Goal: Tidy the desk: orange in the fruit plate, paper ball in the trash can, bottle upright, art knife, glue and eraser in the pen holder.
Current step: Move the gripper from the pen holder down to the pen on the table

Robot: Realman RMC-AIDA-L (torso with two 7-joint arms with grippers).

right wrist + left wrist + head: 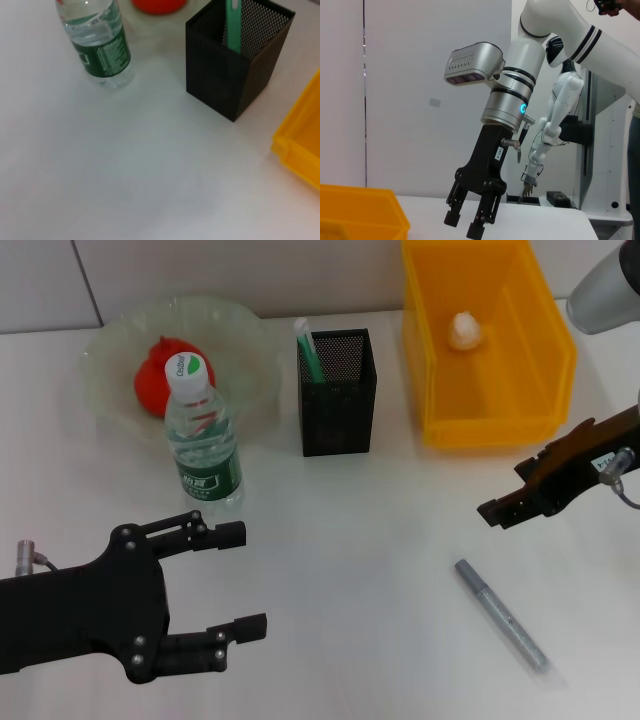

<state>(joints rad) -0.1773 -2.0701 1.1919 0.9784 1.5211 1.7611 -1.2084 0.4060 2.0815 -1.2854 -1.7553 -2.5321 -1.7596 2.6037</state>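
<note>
The orange (157, 380) lies in the pale-green fruit plate (110, 350). In front of the plate the bottle (203, 435) stands upright on the table. A green and white stick (308, 348) leans inside the black mesh pen holder (338, 415); I cannot tell whether it is the glue. The paper ball (464, 331) rests in the yellow trash can (500, 420). A slim grey art knife (502, 615) lies on the table at the front right. My right gripper (492, 511) hovers open above and behind the knife, holding nothing. My left gripper (240, 580) is open at the front left. The eraser is out of view.
The right wrist view shows the bottle (100, 50), the pen holder (225, 75) and a corner of the trash can (300, 150) on the white table. From the left wrist, the right gripper (463, 225) hangs over the table beside the trash can (360, 210).
</note>
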